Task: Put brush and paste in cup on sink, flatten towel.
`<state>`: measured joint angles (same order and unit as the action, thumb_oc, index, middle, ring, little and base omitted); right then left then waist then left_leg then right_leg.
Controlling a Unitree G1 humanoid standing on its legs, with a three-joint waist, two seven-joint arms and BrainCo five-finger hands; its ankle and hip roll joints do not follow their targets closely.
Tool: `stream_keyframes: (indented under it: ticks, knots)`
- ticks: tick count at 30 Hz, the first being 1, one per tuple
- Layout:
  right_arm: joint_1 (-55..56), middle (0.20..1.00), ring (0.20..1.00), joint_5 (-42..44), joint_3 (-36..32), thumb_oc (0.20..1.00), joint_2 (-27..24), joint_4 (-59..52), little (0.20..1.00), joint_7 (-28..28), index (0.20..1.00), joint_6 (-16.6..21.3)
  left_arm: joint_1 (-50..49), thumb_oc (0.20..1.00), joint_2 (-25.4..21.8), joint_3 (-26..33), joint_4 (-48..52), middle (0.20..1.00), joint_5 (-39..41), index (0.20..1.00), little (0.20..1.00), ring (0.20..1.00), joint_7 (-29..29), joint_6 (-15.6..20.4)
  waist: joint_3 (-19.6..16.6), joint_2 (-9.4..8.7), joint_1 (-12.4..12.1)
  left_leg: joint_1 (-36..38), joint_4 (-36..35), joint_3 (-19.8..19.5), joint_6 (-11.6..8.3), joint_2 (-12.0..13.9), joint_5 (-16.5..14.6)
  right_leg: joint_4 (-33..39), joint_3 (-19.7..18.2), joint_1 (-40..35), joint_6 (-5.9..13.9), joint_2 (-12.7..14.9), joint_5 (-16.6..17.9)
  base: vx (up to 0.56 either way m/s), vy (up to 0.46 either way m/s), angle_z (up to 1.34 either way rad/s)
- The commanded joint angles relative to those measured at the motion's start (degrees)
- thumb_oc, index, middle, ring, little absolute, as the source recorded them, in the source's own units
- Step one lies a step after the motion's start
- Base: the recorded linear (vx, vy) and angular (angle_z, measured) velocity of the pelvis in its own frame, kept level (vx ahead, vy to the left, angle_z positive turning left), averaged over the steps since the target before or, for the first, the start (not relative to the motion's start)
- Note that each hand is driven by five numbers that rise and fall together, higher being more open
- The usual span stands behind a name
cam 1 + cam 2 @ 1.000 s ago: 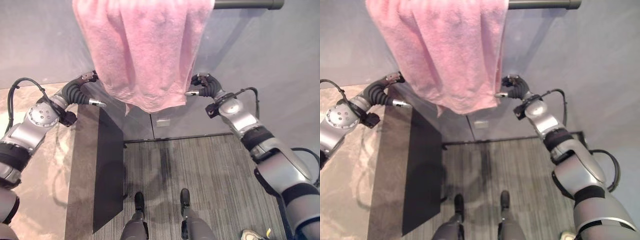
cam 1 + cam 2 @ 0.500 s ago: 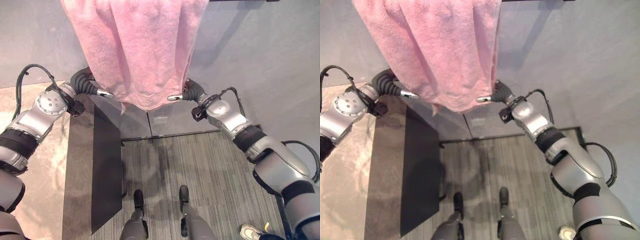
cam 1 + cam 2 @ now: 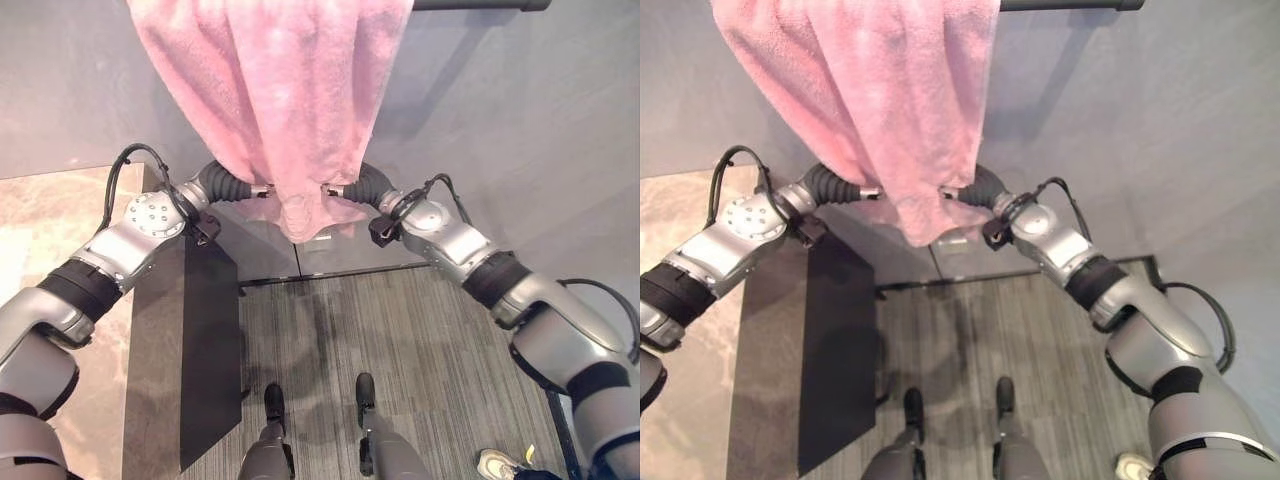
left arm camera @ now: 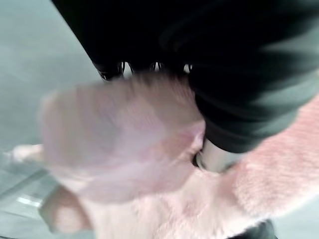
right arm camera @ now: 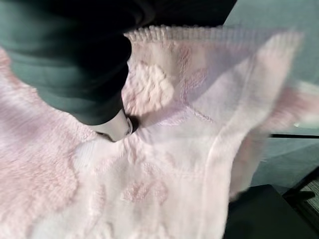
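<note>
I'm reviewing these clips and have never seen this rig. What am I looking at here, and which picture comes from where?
This is a two-legged humanoid robot with two silver-grey arms. The two wide pictures come from a stereo camera on its head, looking down. The two close pictures come from cameras on its wrists. A pink towel hangs bunched over a dark rail on a grey wall. The left hand and right hand have reached into the towel's lower edge from either side; their fingertips are visible at the cloth, and both hands are closing on it. Below are a dark cabinet, a marble counter and a striped floor.
</note>
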<state>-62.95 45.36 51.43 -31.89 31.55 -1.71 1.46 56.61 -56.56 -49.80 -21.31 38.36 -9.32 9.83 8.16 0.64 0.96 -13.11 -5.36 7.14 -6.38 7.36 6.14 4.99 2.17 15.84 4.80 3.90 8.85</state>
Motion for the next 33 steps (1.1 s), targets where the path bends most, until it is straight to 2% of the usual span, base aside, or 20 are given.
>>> stream_keyframes:
  ticks: [1,6,8,9,10,11,12,13,15,16,17,18,19,21,22,24,25,27,30,33]
  knots:
    - [-0.34,0.2,0.2,1.0,-3.44,0.2,-0.71,-1.46,0.2,-1.12,0.2,3.45,-1.74,0.2,-2.59,3.47,-1.78,0.2,0.95,0.2,0.2,0.2,-0.14,3.25,-2.43,-1.72,-0.9,2.32,0.36,0.27,-2.56,1.16,-0.6,0.01,-2.19,-2.77,7.71,8.34,0.48,0.01,-0.019,-0.06]
    - [6.93,0.2,0.2,-0.45,-9.32,0.2,-6.94,-18.14,0.2,-0.6,0.2,6.65,-13.32,0.2,-7.75,15.34,10.43,0.2,-1.67,0.2,0.2,0.2,2.34,5.69,-3.38,-1.62,-1.11,4.01,0.36,0.38,-2.76,1.58,-0.89,0.01,-1.68,-4.44,7.64,8.24,-0.29,0.01,-0.036,0.03]
    - [17.41,0.2,0.2,-0.94,-20.8,0.2,-11.85,-33.65,0.2,0.1,0.2,11.75,-29.21,0.2,-7.07,34.96,23.35,0.2,0.52,0.2,0.2,0.2,4.42,9.03,-3.89,-1.7,-1.13,4.99,0.36,0.43,-2.94,1.89,-1.36,0.01,-1.24,-5.4,7.57,8.05,-1.2,0.03,-0.03,0.02]
    - [17.39,0.2,0.2,-0.98,-20.65,0.2,-11.79,-33.76,0.2,0.14,0.2,11.69,-29.8,0.2,-7.09,35.49,23.64,0.2,0.48,0.2,0.2,0.2,4.43,8.94,-4.07,-1.65,-0.96,4.78,0.36,0.42,-2.93,1.88,-1.24,0.01,-1.26,-5.19,7.56,8.05,-1.1,0.0,0.0,0.0]
    - [22.88,0.2,0.2,-2.11,-27.18,0.2,-10.6,-40.08,0.2,1.34,0.2,13.85,-36.12,0.2,-1.25,43.73,26.24,0.2,1.87,0.2,0.2,0.2,6.43,10.09,-4.28,-1.59,-0.81,5.02,0.36,0.48,-2.95,2.0,-1.47,0.01,-1.15,-5.43,7.51,8.03,-1.4,0.0,-0.033,0.03]
    - [28.64,0.2,0.2,-2.17,-30.4,0.2,-2.05,-40.52,0.2,0.11,0.2,14.28,-39.69,0.2,8.76,43.88,24.34,0.2,5.1,0.2,0.2,0.2,5.93,9.35,-4.17,-1.27,-0.52,5.49,0.36,0.57,-2.89,2.11,-1.79,0.01,-0.99,-5.89,7.34,7.97,-1.82,-0.02,-0.042,0.03]
    - [29.15,0.2,0.2,-2.78,-28.37,0.2,0.0,-36.25,0.2,-0.55,0.2,12.77,-39.54,0.2,10.52,41.11,21.89,0.2,3.09,0.2,0.2,0.2,5.36,8.29,-4.17,-1.17,-0.44,5.32,0.36,0.67,-2.84,2.01,-1.64,0.01,-1.02,-5.68,7.22,7.85,-1.74,0.0,0.0,0.0]
    - [29.1,0.2,0.2,-2.78,-28.37,0.2,0.0,-36.12,0.2,-0.59,0.2,12.84,-39.42,0.2,10.56,41.0,21.76,0.2,3.06,0.2,0.2,0.2,5.37,8.35,-4.14,-1.15,-0.48,5.36,0.36,0.67,-2.85,2.02,-1.67,0.01,-1.01,-5.73,7.22,7.84,-1.77,-0.06,-0.027,-0.03]
    - [28.15,0.2,0.2,-5.67,-24.37,0.2,1.19,-27.03,0.2,4.52,0.2,7.7,-32.42,0.2,4.74,29.43,16.68,0.2,-15.82,0.2,0.2,0.2,8.09,4.15,-3.52,-0.63,-0.24,5.85,0.36,0.83,-2.93,2.21,-1.2,0.01,-0.74,-6.54,6.95,7.72,-1.56,-0.07,-0.037,-0.04]
    - [28.13,0.2,0.2,-5.67,-24.46,0.2,1.19,-27.0,0.2,4.52,0.2,7.71,-32.21,0.2,4.75,29.27,16.59,0.2,-15.83,0.2,0.2,0.2,8.13,4.17,-3.58,-0.68,-0.33,5.68,0.36,0.83,-2.92,2.2,-1.09,0.01,-0.77,-6.36,6.94,7.73,-1.46,-0.07,-0.025,-0.02]
    - [28.98,0.2,0.2,-6.26,-28.24,0.2,0.04,-33.54,0.2,3.75,0.2,9.22,-31.24,0.2,3.41,31.5,24.59,0.2,-13.8,0.2,0.2,0.2,8.01,6.8,-3.24,-0.45,-0.19,5.53,0.36,0.77,-3.06,2.39,-0.93,0.01,-0.78,-6.37,7.04,7.64,-1.5,-0.06,-0.023,0.03]
    - [31.82,0.2,0.2,-1.86,-29.33,0.2,-1.22,-38.71,0.2,-0.92,0.2,11.88,-35.01,0.2,7.48,33.89,26.82,0.2,-1.89,0.2,0.2,0.2,4.53,7.39,-3.08,-0.59,-0.01,5.4,0.36,0.78,-3.23,2.5,-0.83,0.01,-0.85,-6.28,7.07,7.55,-1.74,-0.07,-0.038,0.06]
    - [34.58,0.2,0.2,-4.32,-30.38,0.2,-0.76,-38.5,0.2,0.49,0.2,12.37,-38.81,0.2,12.07,34.49,23.69,0.2,-0.39,0.2,0.2,0.2,4.96,6.58,-3.1,-0.57,0.27,5.24,0.36,0.76,-3.26,2.56,-0.79,0.01,-0.81,-6.1,6.99,7.41,-1.79,-0.05,-0.047,0.11]
    - [35.82,0.2,0.2,-6.43,-31.24,0.2,1.21,-36.01,0.2,2.21,0.2,11.39,-39.31,0.2,12.3,33.46,22.62,0.2,-4.31,0.2,0.2,0.2,5.14,5.6,-3.37,-0.48,0.41,4.95,0.36,0.67,-3.23,2.65,-0.69,0.01,-0.73,-5.87,6.83,7.35,-1.81,-0.03,-0.032,0.03]
    - [33.07,0.2,0.2,-8.82,-29.74,0.2,3.47,-32.27,0.2,6.38,0.2,10.5,-34.79,0.2,8.74,31.41,23.83,0.2,-16.91,0.2,0.2,0.2,9.33,6.07,-3.6,-0.48,0.18,5.29,0.36,0.61,-3.26,2.83,-0.6,0.01,-0.54,-6.27,6.69,7.38,-1.68,-0.02,-0.025,-0.13]
    - [33.24,0.2,0.2,-5.77,-30.61,0.2,1.36,-38.04,0.2,3.68,0.2,12.16,-36.62,0.2,11.04,34.39,26.94,0.2,-5.81,0.2,0.2,0.2,7.48,7.41,-3.43,-0.54,0.21,5.28,0.36,0.72,-3.25,2.87,-0.61,0.01,-0.52,-6.18,6.82,7.2,-1.7,-0.02,-0.025,-0.08]
    - [33.24,0.2,0.2,-5.77,-30.6,0.2,1.36,-38.05,0.2,3.68,0.2,12.16,-36.65,0.2,11.04,34.42,26.96,0.2,-5.8,0.2,0.2,0.2,7.47,7.41,-3.43,-0.53,0.23,5.28,0.36,0.72,-3.25,2.87,-0.61,0.01,-0.51,-6.19,6.82,7.2,-1.7,0.0,-0.028,0.05]
    - [37.65,0.2,0.2,-5.4,-36.02,0.2,4.03,-44.1,0.2,2.56,0.2,15.6,-41.5,0.2,18.72,39.04,30.36,0.2,-3.19,0.2,0.2,0.2,7.81,8.44,-3.88,-0.79,0.27,5.32,0.36,0.79,-3.38,3.18,-0.8,0.01,-0.6,-6.25,6.66,7.12,-2.03,0.01,-0.029,0.05]
    - [37.65,0.2,0.2,-9.43,-35.61,0.2,6.1,-38.83,0.2,6.43,0.2,14.78,-41.31,0.2,18.07,36.56,25.79,0.2,-12.58,0.2,0.2,0.2,9.41,6.98,-4.32,-0.5,0.26,5.83,0.36,0.83,-3.28,3.25,-0.87,0.01,-0.4,-6.8,6.45,6.9,-2.18,0.01,-0.018,0.03]
    - [37.42,0.2,0.2,-9.42,-35.09,0.2,5.42,-40.09,0.2,6.03,0.2,14.68,-39.9,0.2,16.7,36.16,28.0,0.2,-10.26,0.2,0.2,0.2,8.98,7.98,-4.28,-0.42,0.33,5.97,0.36,0.85,-3.26,3.21,-0.8,0.01,-0.33,-7.02,6.53,6.92,-2.12,0.0,-0.001,0.06]
